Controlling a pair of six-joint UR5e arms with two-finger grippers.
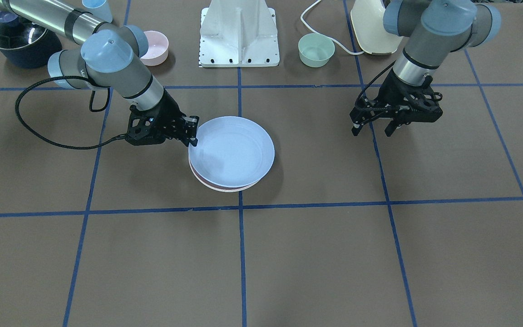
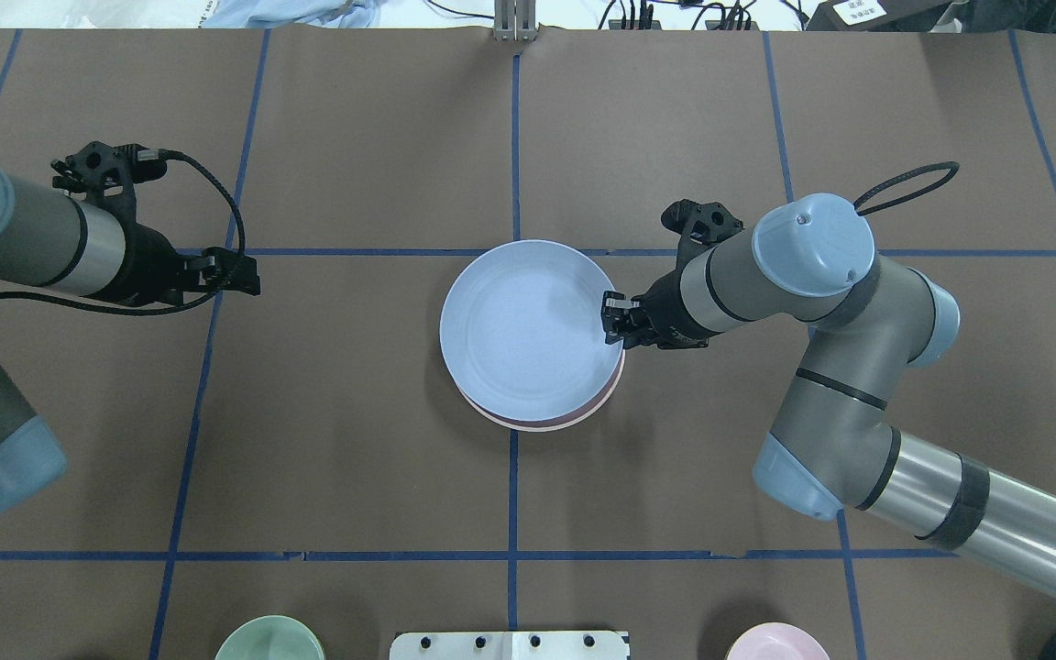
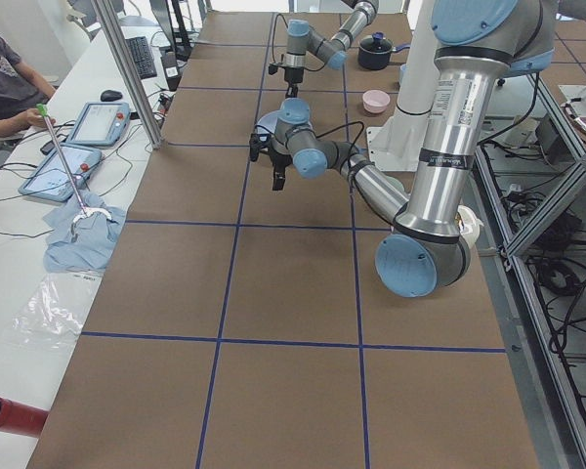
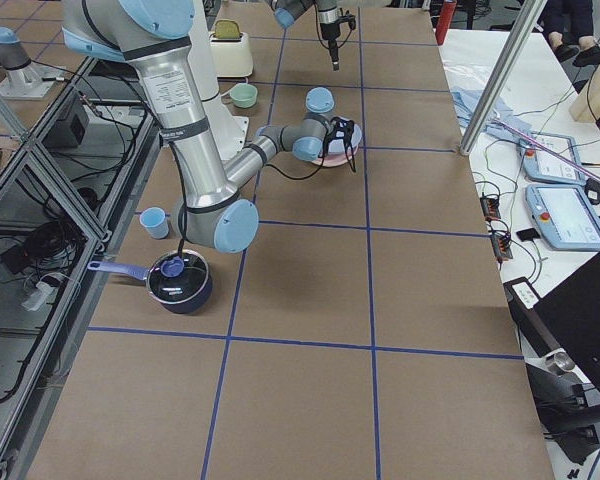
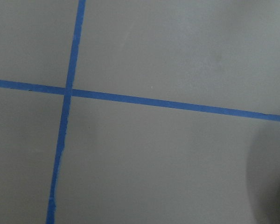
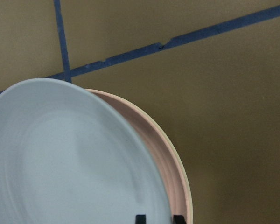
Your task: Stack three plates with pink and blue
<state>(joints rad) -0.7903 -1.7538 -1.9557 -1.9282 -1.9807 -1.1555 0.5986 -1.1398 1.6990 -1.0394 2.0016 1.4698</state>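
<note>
The light blue plate (image 2: 528, 325) is tilted over the pale pink plate (image 2: 586, 415) at the table's middle, shifted a little off it. A thin pale pink plate edge (image 6: 186, 189) shows under the blue plate. My right gripper (image 2: 615, 325) is shut on the blue plate's rim and holds that side slightly raised; its fingertips (image 6: 140, 218) straddle the rim (image 1: 192, 131). My left gripper (image 1: 372, 131) is open and empty above bare table, well away from the stack. The left wrist view shows only table and tape.
A small pink bowl (image 1: 155, 47), a green bowl (image 1: 316, 50), a dark pot (image 1: 21, 43), a blue cup (image 1: 96, 8) and a cream appliance (image 1: 372, 27) stand beside the white robot base (image 1: 239, 36). Blue tape lines cross the brown table.
</note>
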